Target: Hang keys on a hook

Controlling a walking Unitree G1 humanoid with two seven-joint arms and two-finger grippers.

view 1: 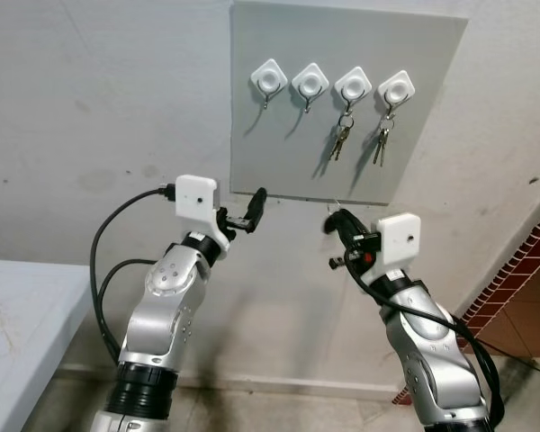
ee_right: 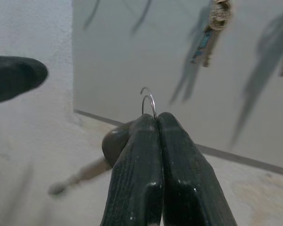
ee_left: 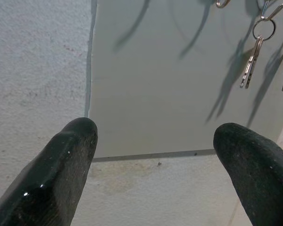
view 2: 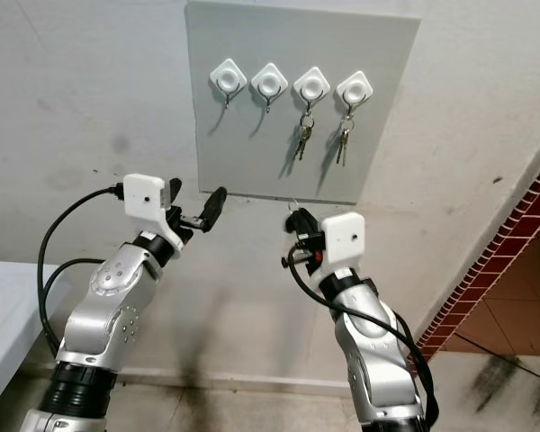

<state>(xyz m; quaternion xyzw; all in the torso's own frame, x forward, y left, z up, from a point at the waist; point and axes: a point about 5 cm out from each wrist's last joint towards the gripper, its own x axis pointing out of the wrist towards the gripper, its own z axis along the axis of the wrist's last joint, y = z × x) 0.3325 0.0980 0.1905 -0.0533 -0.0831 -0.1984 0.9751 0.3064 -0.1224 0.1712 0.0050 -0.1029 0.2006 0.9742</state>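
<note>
In the left eye view, a grey board (view 1: 342,99) is being shown in the upper centre of the frame with four white hooks in a row; the two right ones are carrying keys, while the two empty hooks (view 1: 269,79) are lying up and to the left of the right gripper (view 1: 335,221), which is being held just below the board's lower edge. The left gripper (view 1: 252,211) is being held nearer those empty hooks, but it is carrying nothing.

In the left wrist view, its fingers (ee_left: 70,155) are being held wide apart with nothing between them.

In the right wrist view, the fingers are being pressed fully together on a thin key ring (ee_right: 149,100), whose loop is standing up from the tips; the keys themselves cannot be made out. The ring is judged to need carrying upward and leftward.
</note>
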